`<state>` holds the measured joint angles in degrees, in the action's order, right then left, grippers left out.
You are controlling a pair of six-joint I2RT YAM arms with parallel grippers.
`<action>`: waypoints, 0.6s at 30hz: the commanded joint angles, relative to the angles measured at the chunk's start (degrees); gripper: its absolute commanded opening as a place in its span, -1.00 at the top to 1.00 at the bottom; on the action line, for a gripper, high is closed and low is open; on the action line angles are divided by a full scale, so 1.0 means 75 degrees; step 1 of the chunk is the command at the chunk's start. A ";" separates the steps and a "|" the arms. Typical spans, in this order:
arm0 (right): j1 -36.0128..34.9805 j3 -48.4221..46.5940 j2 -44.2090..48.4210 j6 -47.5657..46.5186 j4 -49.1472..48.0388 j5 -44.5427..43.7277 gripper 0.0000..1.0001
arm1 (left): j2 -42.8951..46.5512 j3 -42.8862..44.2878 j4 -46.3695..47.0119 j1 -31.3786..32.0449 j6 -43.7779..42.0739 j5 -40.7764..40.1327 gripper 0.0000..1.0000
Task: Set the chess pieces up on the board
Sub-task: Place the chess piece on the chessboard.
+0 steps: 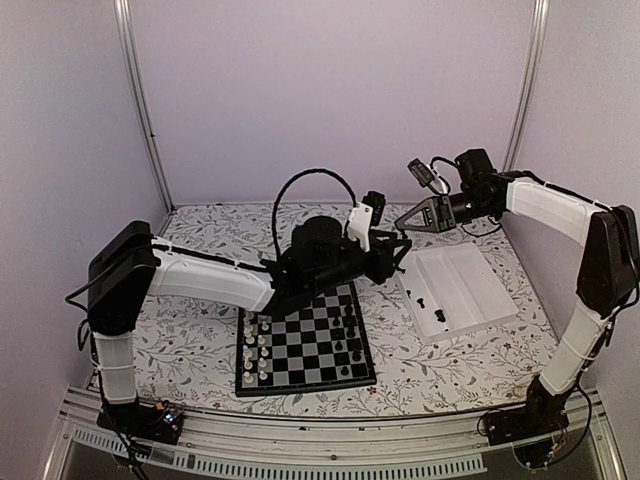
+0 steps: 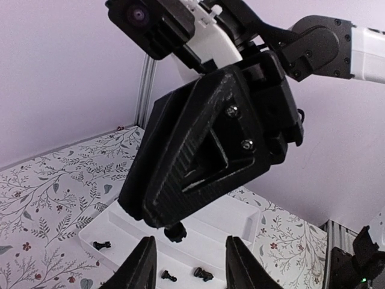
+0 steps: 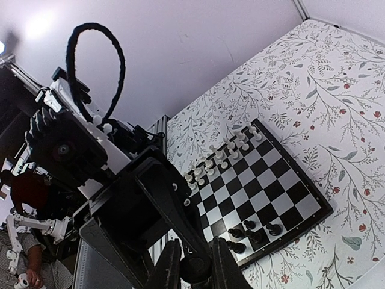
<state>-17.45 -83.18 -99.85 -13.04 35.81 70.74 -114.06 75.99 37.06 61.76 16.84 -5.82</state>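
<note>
Noted: black chessman [image 2: 175, 232] pinched in right tool [image 3: 196, 260], mid-air near white tray [image 1: 470, 275]; left tool [image 2: 191, 265] spread just beside it. Centre left tool on exposed base, clamp firmly ahead of release — chessboard [image 1: 305, 345] nearby on surface.

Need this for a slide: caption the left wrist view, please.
Right tool holds a black piece before the open left tool, tray behind.
</note>
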 commanded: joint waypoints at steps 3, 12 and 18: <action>-0.0013 0.0154 0.0302 0.0258 -0.0384 0.0425 0.77 | -0.0313 0.0199 0.0465 -0.0083 0.0409 0.0486 0.22; -0.0020 0.0335 0.0426 0.0301 -0.0513 0.0587 0.74 | -0.0633 0.0627 0.0448 -0.0227 0.0530 0.0718 0.31; -0.0024 0.0454 0.0502 0.0332 -0.0616 0.0681 0.74 | -0.0783 0.0813 0.0386 -0.0323 0.0761 0.0921 0.31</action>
<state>-17.50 -80.79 -98.54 -11.18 32.84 74.26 -118.65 80.09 38.70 60.55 21.12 -0.78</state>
